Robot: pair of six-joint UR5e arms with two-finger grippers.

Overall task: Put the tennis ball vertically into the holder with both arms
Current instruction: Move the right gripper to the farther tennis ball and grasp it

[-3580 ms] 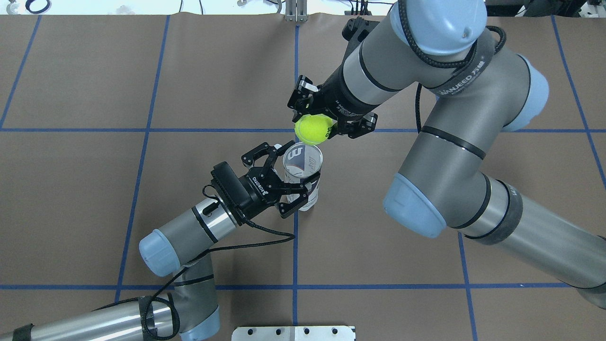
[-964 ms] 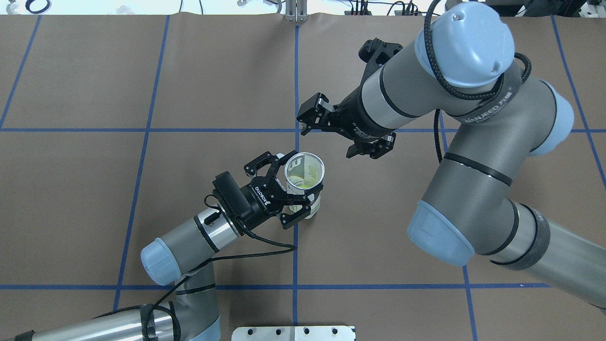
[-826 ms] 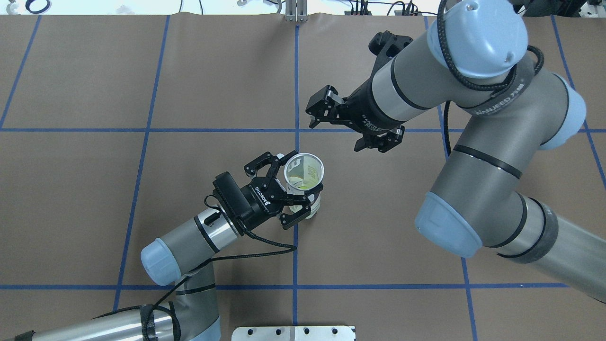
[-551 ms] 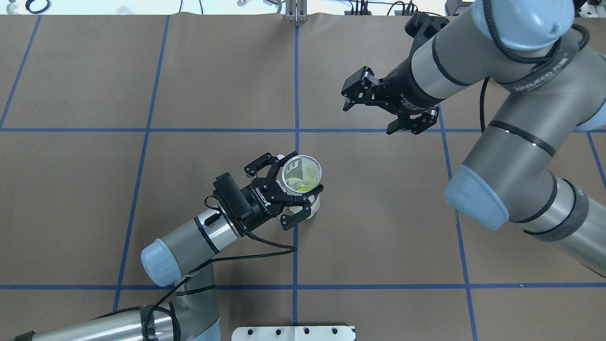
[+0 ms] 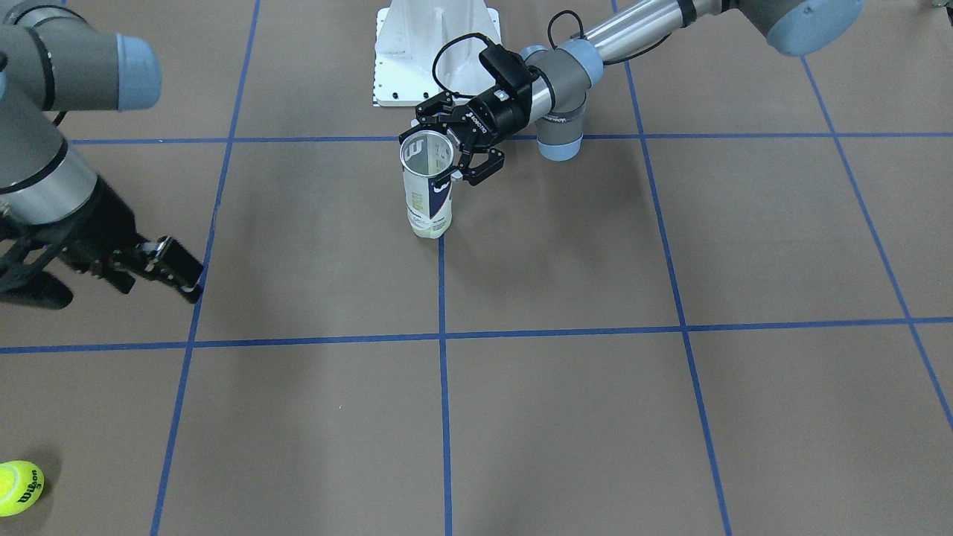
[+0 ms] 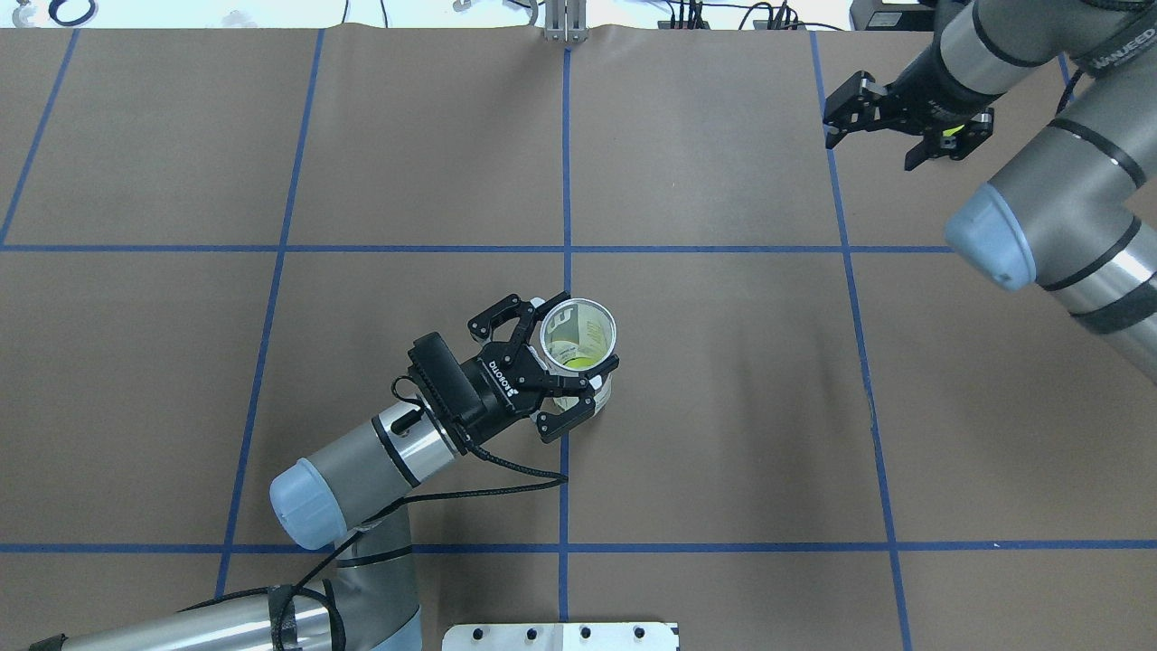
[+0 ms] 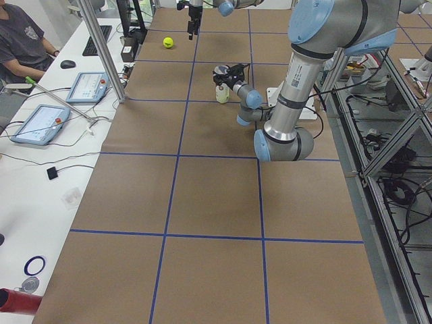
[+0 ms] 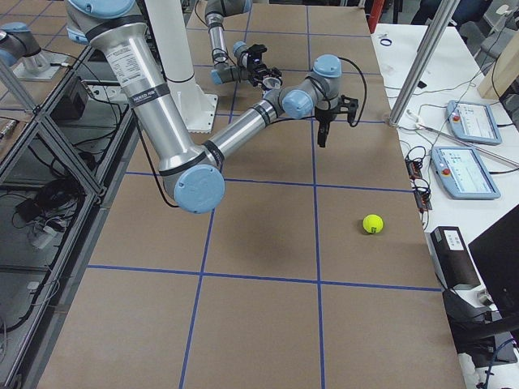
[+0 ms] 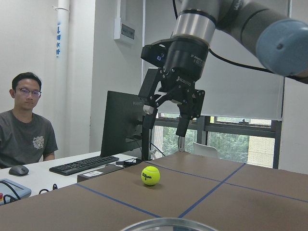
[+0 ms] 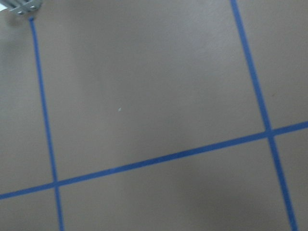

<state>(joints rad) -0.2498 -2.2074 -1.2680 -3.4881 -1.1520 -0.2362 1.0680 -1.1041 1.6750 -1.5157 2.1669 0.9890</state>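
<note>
The holder (image 6: 589, 327), a clear can with a silver rim, stands upright near the table's middle and also shows in the front view (image 5: 429, 195). A yellow-green tennis ball (image 6: 571, 363) lies at its bottom. My left gripper (image 6: 565, 357) is shut on the holder's upper part, also seen in the front view (image 5: 449, 151). My right gripper (image 6: 872, 149) is open and empty, far off at the table's far right, hovering above the table (image 5: 112, 286). A second tennis ball (image 5: 18, 487) lies on the table beyond it, also in the left wrist view (image 9: 150, 175).
The white pedestal base (image 5: 435, 52) stands behind the holder on the robot's side. A seated operator (image 9: 26, 125), a keyboard (image 9: 82, 164) and tablets (image 7: 84, 86) are past the table's far edge. Blue tape lines (image 6: 565, 181) grid the brown table.
My right gripper held the ball over the holder; the ball now lies inside. The right arm has swung away to the far right, open and empty. The left gripper has kept its hold.
</note>
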